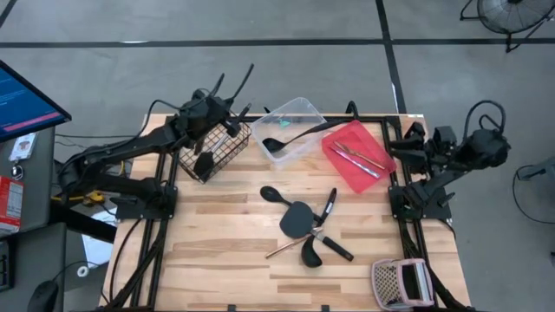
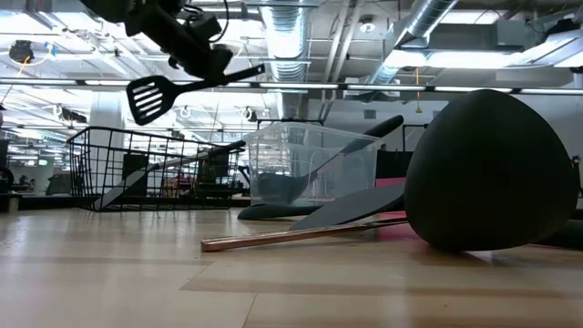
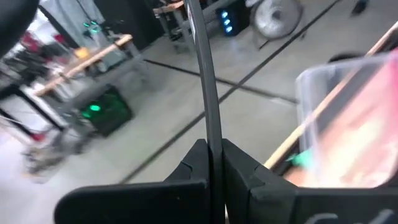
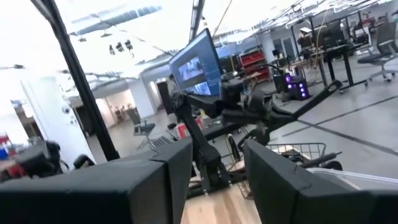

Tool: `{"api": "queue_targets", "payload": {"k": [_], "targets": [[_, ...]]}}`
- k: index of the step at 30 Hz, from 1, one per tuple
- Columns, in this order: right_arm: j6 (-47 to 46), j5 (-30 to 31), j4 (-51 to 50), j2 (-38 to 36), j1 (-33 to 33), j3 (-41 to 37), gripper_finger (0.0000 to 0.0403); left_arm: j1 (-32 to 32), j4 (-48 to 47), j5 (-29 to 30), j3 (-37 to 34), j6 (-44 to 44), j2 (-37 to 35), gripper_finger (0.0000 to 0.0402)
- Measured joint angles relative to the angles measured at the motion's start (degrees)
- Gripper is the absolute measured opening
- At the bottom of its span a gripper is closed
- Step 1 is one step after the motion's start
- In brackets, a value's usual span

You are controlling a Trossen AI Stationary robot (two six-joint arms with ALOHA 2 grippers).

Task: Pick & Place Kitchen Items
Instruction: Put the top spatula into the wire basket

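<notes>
My left gripper (image 1: pixel 224 113) hangs over the black wire basket (image 1: pixel 227 149) at the table's far left, shut on a black slotted spatula (image 2: pixel 150 97). In the low view the spatula hovers above the basket. A second black utensil (image 2: pixel 123 189) leans inside the basket. My right gripper (image 4: pixel 217 155) is drawn back at the table's right edge (image 1: pixel 395 143), open and holding nothing. Several black utensils (image 1: pixel 299 221) and a wood-coloured stick (image 1: pixel 284 249) lie in a loose pile on the table's middle. My left gripper pinches the spatula's thin handle (image 3: pixel 210 118) between its two fingers, partway along it. The handle's free end runs on past the fingertips. The gripper comes in from the upper left in the low view. The spatula is lifted clear above the basket, almost level, its slotted head slightly lower.
A clear tub (image 1: pixel 303 111) with a black ladle (image 1: pixel 290 139) stands beside the basket. A red tray (image 1: pixel 342 165) with one thin silver piece and one copper-coloured piece sits at the far right. A pinkish-white perforated box (image 1: pixel 401 282) is at the near right corner. The near left is bare wood.
</notes>
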State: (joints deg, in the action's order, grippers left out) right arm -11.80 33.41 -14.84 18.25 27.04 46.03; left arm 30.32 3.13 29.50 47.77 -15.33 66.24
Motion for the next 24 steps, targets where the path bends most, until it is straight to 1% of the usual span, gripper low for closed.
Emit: {"api": "queue_targets", "payload": {"k": [3, 6, 10, 14, 16, 21, 24], "targets": [[-0.76, -0.11, 1.14, 0.08, -0.21, -0.51, 0.0143, 0.71, 0.35, 2.05, 0.02, -3.83, 2.06, 0.0], [-1.58, -0.44, 1.46, 0.56, -0.17, -0.51, 0.0143, 2.24, 1.35, 2.15, -1.05, -3.71, 3.35, 0.0], [-3.09, -0.37, 1.6, 0.49, -0.18, -0.49, 0.0143, 4.72, 3.72, 2.19, -5.82, -3.33, 3.67, 0.0], [-3.31, -0.42, 1.71, 0.53, -0.17, -0.49, 0.0143, 7.12, 8.85, 1.97, -10.98, -0.55, 2.42, 0.0], [-3.3, -0.39, 1.73, 0.53, -0.17, -0.49, 0.0143, 7.61, 12.04, 0.58, -13.06, -0.25, 2.26, 0.0], [-3.29, 0.63, 1.72, 0.53, -0.17, -0.49, 0.0143, 7.89, 16.52, 0.0, -16.03, 0.74, 1.93, 0.0], [-3.3, 1.11, 1.71, 0.53, -0.17, -0.49, 0.0143, 8.88, 17.05, 0.09, -17.56, 0.67, 1.92, 0.0]]}}
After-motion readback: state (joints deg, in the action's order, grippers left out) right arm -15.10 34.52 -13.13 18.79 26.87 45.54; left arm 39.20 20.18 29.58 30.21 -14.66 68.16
